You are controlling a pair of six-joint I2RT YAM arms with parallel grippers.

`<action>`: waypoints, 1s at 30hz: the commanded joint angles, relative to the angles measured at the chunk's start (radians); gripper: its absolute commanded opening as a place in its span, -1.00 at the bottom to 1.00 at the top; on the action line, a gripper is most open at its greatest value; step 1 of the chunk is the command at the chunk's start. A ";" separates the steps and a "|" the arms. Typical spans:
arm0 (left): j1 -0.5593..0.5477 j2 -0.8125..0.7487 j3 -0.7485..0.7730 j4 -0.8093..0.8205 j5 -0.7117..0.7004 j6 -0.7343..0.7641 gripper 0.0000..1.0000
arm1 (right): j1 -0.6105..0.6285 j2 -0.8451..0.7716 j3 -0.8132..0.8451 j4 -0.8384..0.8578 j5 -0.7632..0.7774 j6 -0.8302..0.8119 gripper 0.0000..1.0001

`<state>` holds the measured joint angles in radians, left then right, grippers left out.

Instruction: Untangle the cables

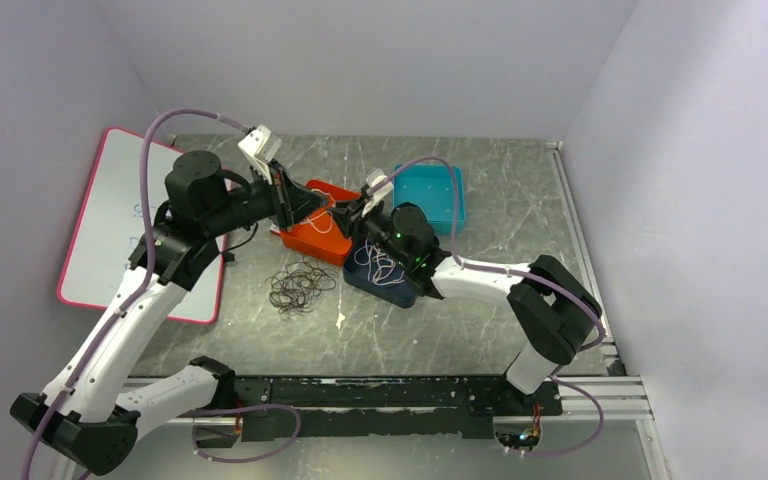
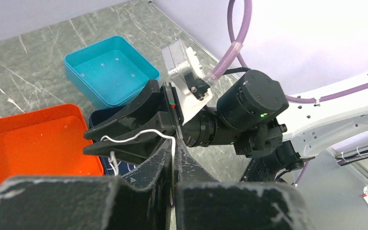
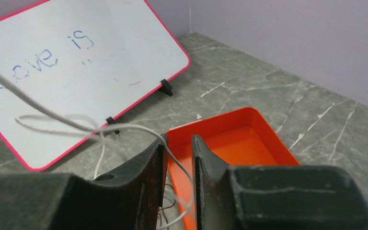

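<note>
Near the orange tray [image 1: 305, 240], left gripper [image 2: 174, 147] pinches white cable [image 2: 134, 135]; right gripper [image 3: 178, 146] gapes around it.

— Where do the trays sit?
— Mid-table: the left tray [image 1: 307, 240], the near tray [image 1: 370, 285] just beside it on the right, and the far tray [image 1: 430, 195] behind, further right.
— And the cables?
— The cable heap [image 1: 300, 287] lies on the table [image 1: 460, 330], near-left of the trays. A lone cable [image 1: 380, 263] lies in the near tray. The writing board [image 1: 120, 220] stands at the left edge.
</note>
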<state>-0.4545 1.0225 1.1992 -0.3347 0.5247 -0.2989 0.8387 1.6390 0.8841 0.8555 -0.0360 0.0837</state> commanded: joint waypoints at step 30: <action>-0.003 0.075 0.491 -0.150 -0.168 0.021 -0.86 | -0.024 -0.002 -0.241 0.069 -0.006 0.149 -0.46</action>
<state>-0.4545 1.0721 1.6318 -0.4507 0.4099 -0.2932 0.8173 1.6650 0.6697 0.8936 -0.0376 0.2195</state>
